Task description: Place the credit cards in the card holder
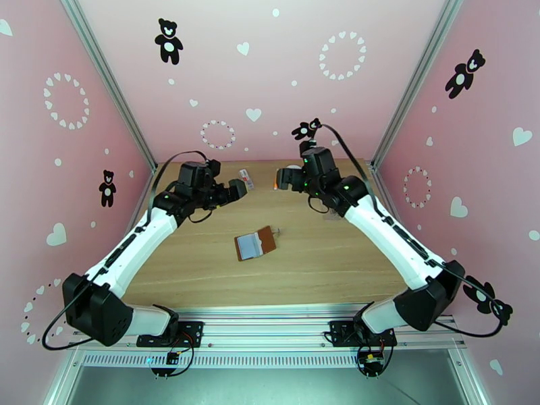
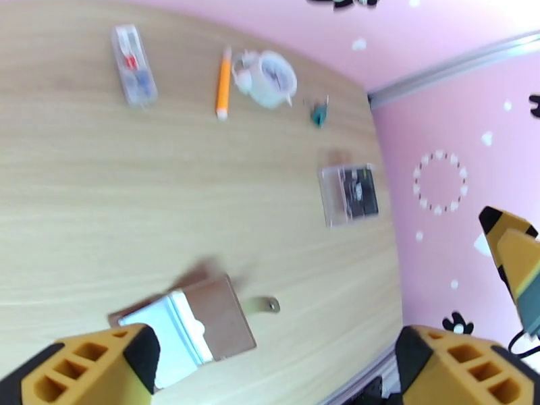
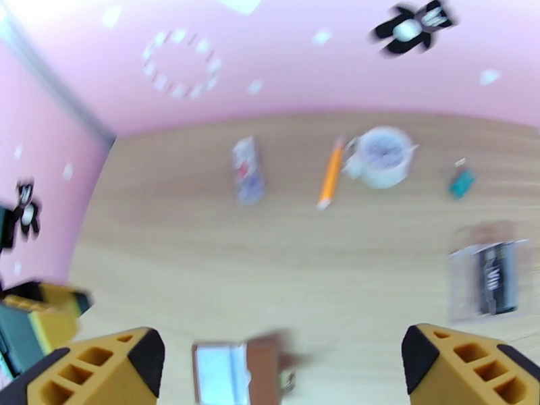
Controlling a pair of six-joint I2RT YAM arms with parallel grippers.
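card holder [image 2: 192, 324], then pen [image 2: 223, 82], perhaps tape [image 2: 262, 88]

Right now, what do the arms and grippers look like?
The left arm and right arm: white shells, black joints, black cables. The left gripper and right gripper: yellow-orange fingers with rectangular cut-outs and black inner pads.

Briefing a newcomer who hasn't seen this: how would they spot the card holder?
Look near the middle of the wooden table. The card holder lies open there: brown leather, pale inner pockets, a snap tab. The pouch nearer the right wall is see-through instead.
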